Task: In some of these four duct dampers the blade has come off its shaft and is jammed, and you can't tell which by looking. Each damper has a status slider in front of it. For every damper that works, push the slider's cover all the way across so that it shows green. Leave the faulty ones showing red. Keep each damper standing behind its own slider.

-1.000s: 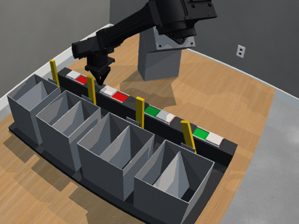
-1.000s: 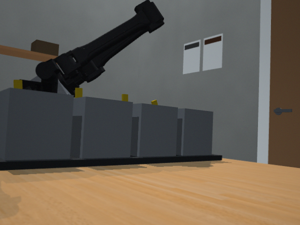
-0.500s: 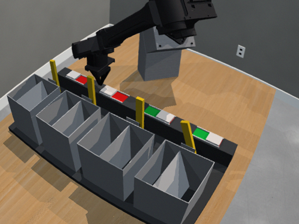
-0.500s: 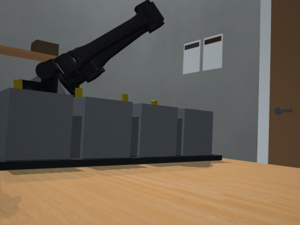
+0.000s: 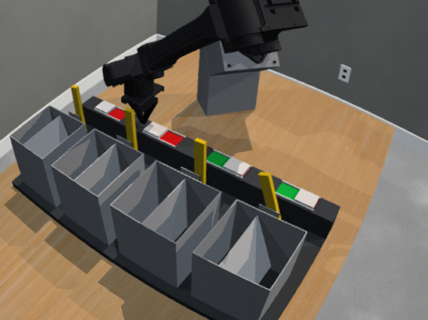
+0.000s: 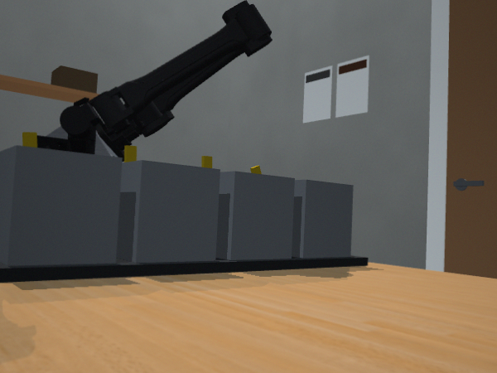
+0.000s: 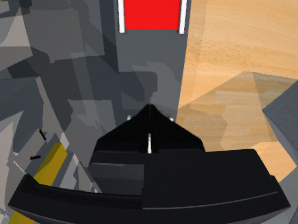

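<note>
Four grey damper boxes (image 5: 45,136) (image 5: 96,167) (image 5: 164,207) (image 5: 247,252) stand in a row on a black base (image 5: 320,214), each with a yellow lever (image 5: 131,124) behind it. The black slider strip holds four sliders. The two left ones show red (image 5: 117,114) (image 5: 172,138), with their white covers (image 5: 105,106) (image 5: 155,128) to the left. The two right ones show green (image 5: 216,158) (image 5: 286,190). My gripper (image 5: 143,120) (image 7: 149,109) is shut and empty, tip down on the strip between the two red sliders. In the exterior view the boxes hide the gripper.
The arm's grey pedestal (image 5: 228,87) stands beyond the strip. The second yellow lever stands close to the left of my fingers. Yellow lever tips (image 6: 130,153) (image 6: 206,162) show above the boxes in the exterior view. Wooden table (image 5: 314,128) lies to the right.
</note>
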Available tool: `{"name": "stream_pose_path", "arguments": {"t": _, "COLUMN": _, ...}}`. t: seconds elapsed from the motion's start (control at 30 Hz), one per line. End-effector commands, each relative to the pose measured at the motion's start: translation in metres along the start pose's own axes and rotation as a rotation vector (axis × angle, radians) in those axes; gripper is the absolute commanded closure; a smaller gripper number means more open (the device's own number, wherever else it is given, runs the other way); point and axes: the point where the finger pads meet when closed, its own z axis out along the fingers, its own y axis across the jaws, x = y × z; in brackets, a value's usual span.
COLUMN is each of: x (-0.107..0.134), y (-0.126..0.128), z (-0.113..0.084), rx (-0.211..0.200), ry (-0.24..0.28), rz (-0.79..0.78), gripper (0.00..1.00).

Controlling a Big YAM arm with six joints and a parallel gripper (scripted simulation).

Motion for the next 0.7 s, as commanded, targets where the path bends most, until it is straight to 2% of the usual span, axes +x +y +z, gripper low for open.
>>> {"name": "stream_pose_path", "arguments": {"t": 0.0, "x": 0.0013, "y": -0.0056, "z": 0.0088, "rx": 0.015, "ry": 0.008, "rz": 0.013, "gripper": 1.00}}
{"name": "stream_pose_path", "arguments": {"t": 0.67, "x": 0.0016, "y": -0.0062, "z": 0.0106, "rx": 0.016, "ry": 0.009, "rz": 0.011, "gripper": 1.00}}
